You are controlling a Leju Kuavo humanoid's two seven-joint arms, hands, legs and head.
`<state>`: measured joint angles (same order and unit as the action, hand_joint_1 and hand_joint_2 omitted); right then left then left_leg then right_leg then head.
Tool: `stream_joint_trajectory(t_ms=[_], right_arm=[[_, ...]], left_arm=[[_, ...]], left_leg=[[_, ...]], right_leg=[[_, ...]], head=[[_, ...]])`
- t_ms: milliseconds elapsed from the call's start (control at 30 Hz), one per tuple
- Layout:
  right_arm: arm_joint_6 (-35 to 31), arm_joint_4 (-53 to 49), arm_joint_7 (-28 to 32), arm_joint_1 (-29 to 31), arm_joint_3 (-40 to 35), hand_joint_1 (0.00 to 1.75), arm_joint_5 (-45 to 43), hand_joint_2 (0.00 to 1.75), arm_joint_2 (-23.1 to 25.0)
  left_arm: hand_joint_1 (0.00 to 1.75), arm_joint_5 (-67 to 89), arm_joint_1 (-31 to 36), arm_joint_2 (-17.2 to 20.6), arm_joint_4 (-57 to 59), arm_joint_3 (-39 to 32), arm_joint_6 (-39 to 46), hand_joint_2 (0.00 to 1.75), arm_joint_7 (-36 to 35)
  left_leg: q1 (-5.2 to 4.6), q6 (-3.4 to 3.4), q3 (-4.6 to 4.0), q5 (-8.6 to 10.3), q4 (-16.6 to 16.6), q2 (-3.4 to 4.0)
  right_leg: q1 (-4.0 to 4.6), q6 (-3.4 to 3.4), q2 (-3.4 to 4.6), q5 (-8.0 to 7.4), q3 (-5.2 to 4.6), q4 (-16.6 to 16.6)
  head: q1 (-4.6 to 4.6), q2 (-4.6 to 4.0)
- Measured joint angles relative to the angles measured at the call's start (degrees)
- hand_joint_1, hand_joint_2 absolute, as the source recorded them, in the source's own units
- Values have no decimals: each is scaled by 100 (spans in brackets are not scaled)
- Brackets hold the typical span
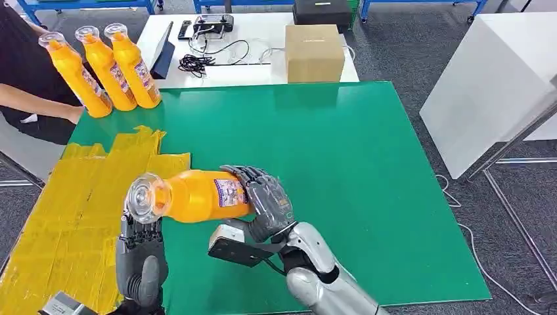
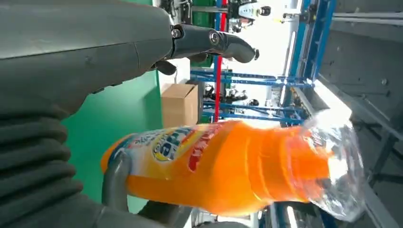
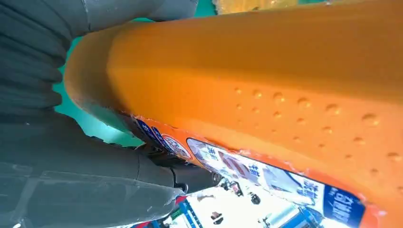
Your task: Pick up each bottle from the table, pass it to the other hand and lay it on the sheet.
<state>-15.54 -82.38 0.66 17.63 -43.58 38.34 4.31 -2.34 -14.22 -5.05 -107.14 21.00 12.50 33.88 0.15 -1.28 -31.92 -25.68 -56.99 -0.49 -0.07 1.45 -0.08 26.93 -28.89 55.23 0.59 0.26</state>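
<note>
An orange bottle (image 1: 197, 195) is held on its side above the table by the right hand (image 1: 266, 197), whose fingers are wrapped around the bottle's base end. Its clear cap end points toward the left hand (image 1: 139, 252), which is raised just beneath the neck with its fingers apart; whether they touch the bottle cannot be told. Below the left hand, a crinkled yellow sheet (image 1: 72, 210) is spread over the near left part of the green table (image 1: 368, 177). At the far left corner of the green surface, three more orange bottles (image 1: 105, 69) are stood in a leaning row, touching each other, with a person's arm (image 1: 36, 102) beside them. Beyond the green edge, a cardboard box (image 1: 314, 52) and a tangle of black cables (image 1: 197, 62) are set on a white table (image 1: 263, 33). A white cabinet (image 1: 486, 85) is seen on the grey floor to the right.
</note>
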Motion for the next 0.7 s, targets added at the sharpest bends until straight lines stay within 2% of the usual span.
stream_joint_trajectory(t_ms=[400, 700], right_arm=[[105, 15, -70, 296, -42, 175, -373, 175, 208], [223, 529, -179, 677, -173, 175, -599, 175, 538]], left_arm=[[0, -118, 48, -2, 50, 0, 105, 175, 94], [0, -262, 225, -138, 81, -2, -79, 175, 63]], left_leg=[[0, -1, 0, 1, 0, 0], [0, 0, 0, 3, 0, 0]], right_leg=[[0, 0, 0, 0, 1, 0], [0, 0, 0, 0, 2, 1]], head=[[-2, 0], [-2, 0]])
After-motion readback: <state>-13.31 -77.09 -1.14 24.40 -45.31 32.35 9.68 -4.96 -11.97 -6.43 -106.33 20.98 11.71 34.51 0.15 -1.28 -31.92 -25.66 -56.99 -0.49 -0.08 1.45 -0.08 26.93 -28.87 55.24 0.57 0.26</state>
